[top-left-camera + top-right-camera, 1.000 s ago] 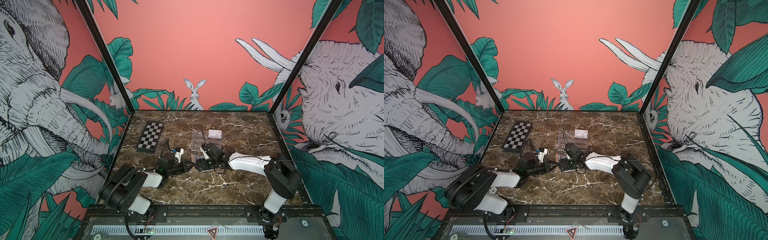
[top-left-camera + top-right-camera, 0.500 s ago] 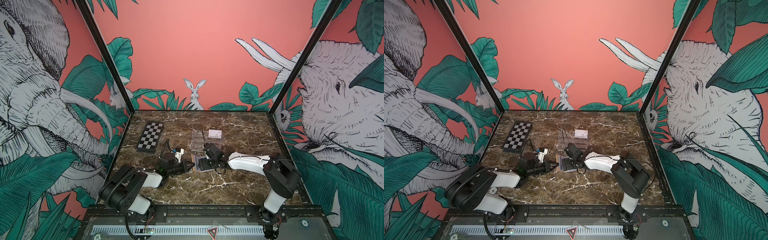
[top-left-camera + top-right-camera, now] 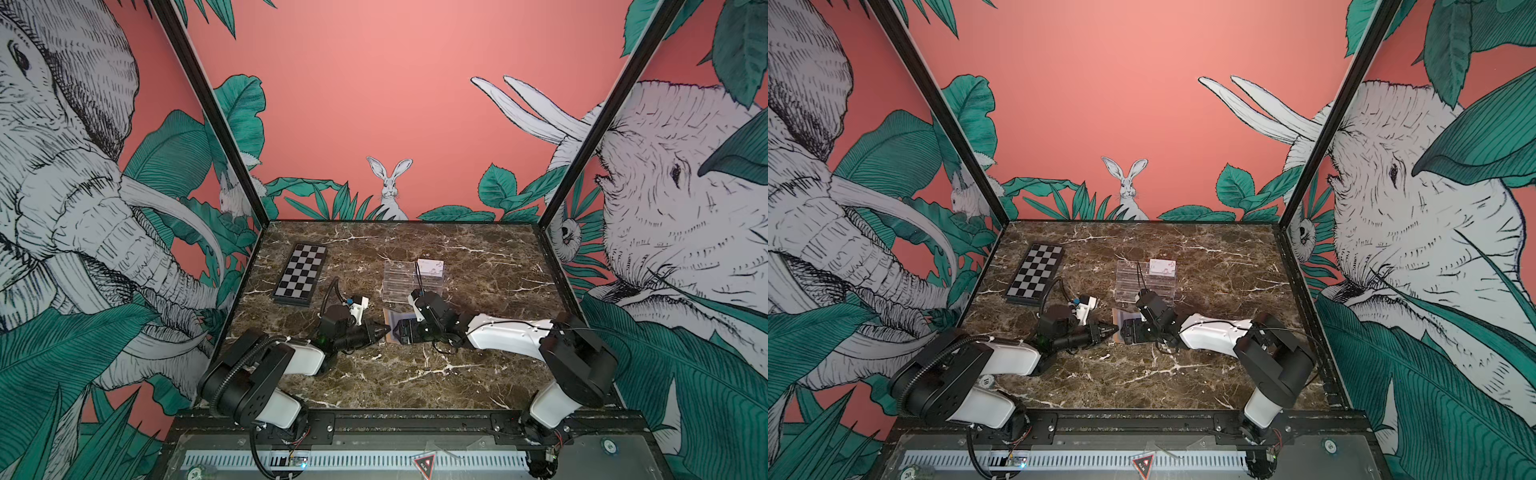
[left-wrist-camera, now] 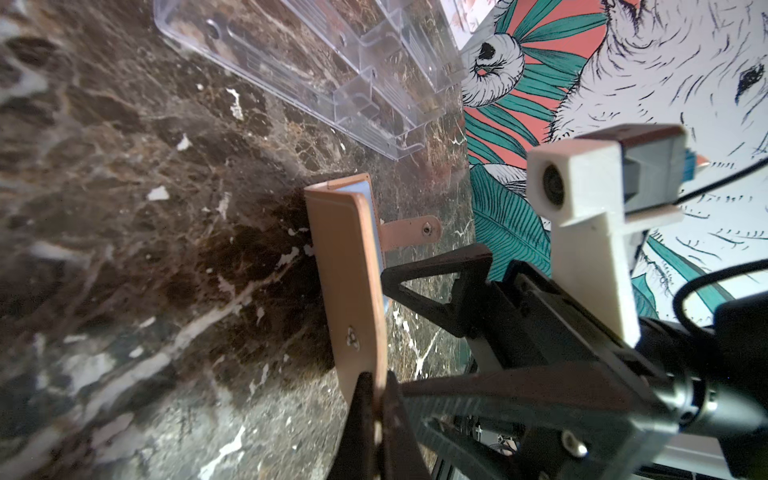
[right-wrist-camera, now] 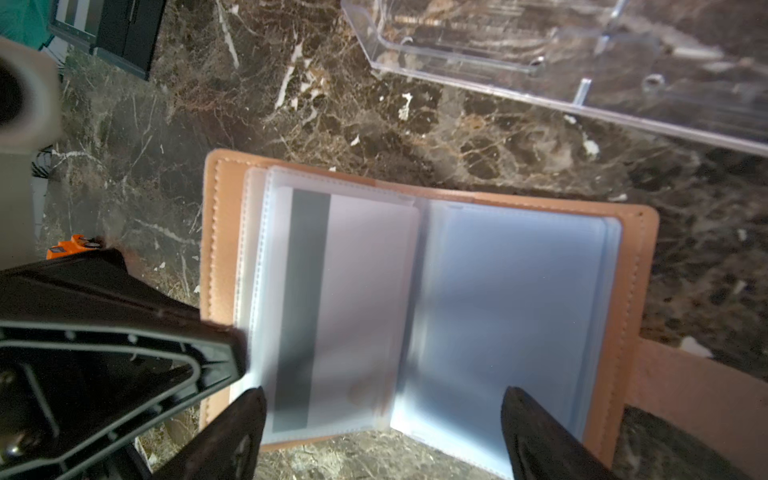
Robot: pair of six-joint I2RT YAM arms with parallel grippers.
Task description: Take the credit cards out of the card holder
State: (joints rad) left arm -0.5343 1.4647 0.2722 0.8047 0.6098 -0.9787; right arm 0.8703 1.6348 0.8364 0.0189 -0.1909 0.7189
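The tan card holder (image 5: pixel 631 291) lies open on the marble, clear sleeves facing up. One sleeve holds a whitish credit card (image 5: pixel 357 291) with a dark stripe. The facing sleeve shows a pale blue card (image 5: pixel 511 307). My left gripper (image 4: pixel 376 395) is shut on the edge of the holder's raised cover (image 4: pixel 349 266), opposite the snap tab (image 4: pixel 409 232). My right gripper (image 5: pixel 382 399) hangs open just over the sleeves with nothing between its fingers. In both top views the two grippers (image 3: pixel 384 330) (image 3: pixel 1125 330) meet tip to tip over the holder (image 3: pixel 390 318). Another whitish card (image 3: pixel 431 266) stands in the rack.
A clear acrylic tiered rack (image 3: pixel 411 282) (image 3: pixel 1144 282) stands just behind the holder. A black-and-white chequered board (image 3: pixel 300 274) (image 3: pixel 1036 274) lies at the back left. Painted walls close in the table on three sides.
My right gripper has edged a little to the right over the open holder. The left arm has kept still, its grip on the cover unchanged.
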